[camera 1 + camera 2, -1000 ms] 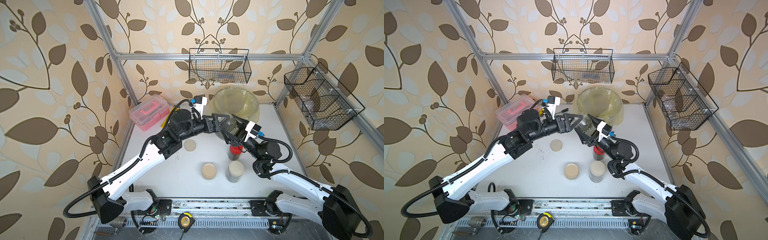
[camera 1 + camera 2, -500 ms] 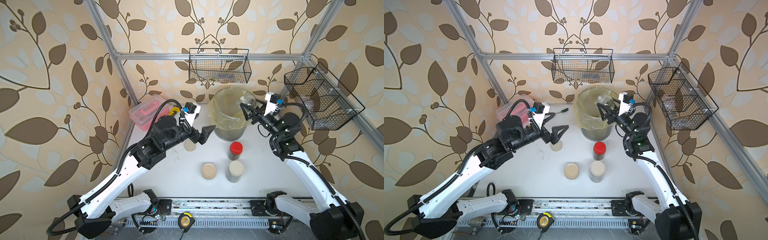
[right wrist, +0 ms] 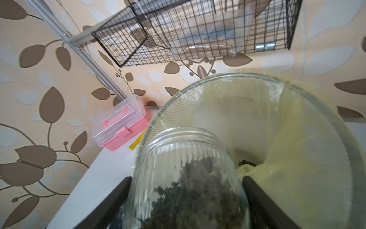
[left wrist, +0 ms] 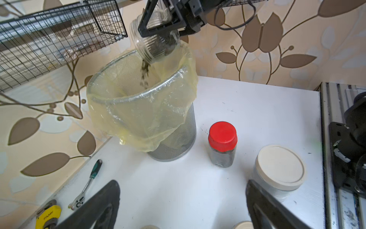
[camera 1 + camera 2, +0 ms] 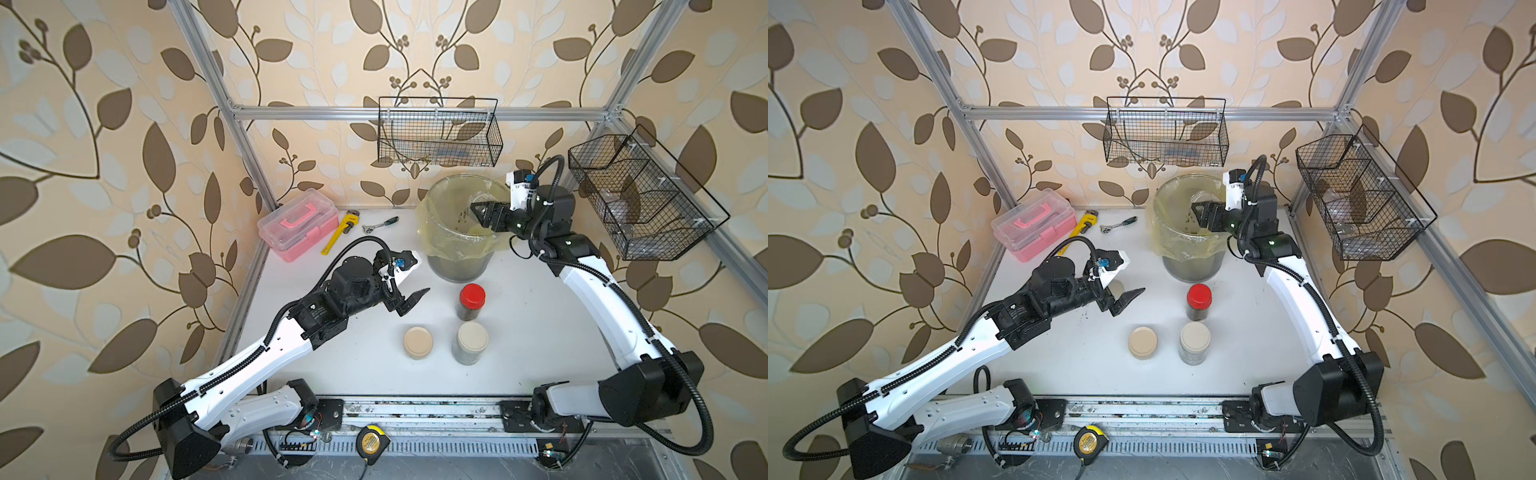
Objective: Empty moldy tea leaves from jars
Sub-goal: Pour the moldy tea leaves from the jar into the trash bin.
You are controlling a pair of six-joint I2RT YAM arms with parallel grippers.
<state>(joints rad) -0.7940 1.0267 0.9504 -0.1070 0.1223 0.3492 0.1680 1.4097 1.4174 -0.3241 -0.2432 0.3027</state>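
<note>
My right gripper [image 3: 188,188] is shut on an open glass jar [image 3: 184,168], tipped mouth-down over the grey bin's lined rim [image 3: 198,83]. Dark tea leaves [image 3: 198,188] slide toward the mouth. In the left wrist view a stream of the leaves [image 4: 144,73] falls from this jar [image 4: 156,45] into the bin [image 4: 138,97]. A red-lidded jar [image 5: 472,296] and a beige-lidded jar [image 5: 470,338] stand upright in front of the bin; another beige-lidded one [image 5: 418,342] stands left of them. My left gripper [image 5: 409,299] hovers open and empty over the table. A loose beige lid [image 5: 1118,286] peeks out beneath it.
A pink toolbox [image 5: 297,224], a yellow pipe wrench [image 5: 338,232] and a ratchet [image 5: 380,224] lie at the back left. Wire baskets hang on the back wall [image 5: 438,133] and the right wall [image 5: 640,195]. A tape measure [image 5: 372,442] sits on the front rail.
My right arm carried the open jar from mid-table to the bin and tipped it; leaves now pour out. My left arm drew back from the jar to the left, gripper still open.
</note>
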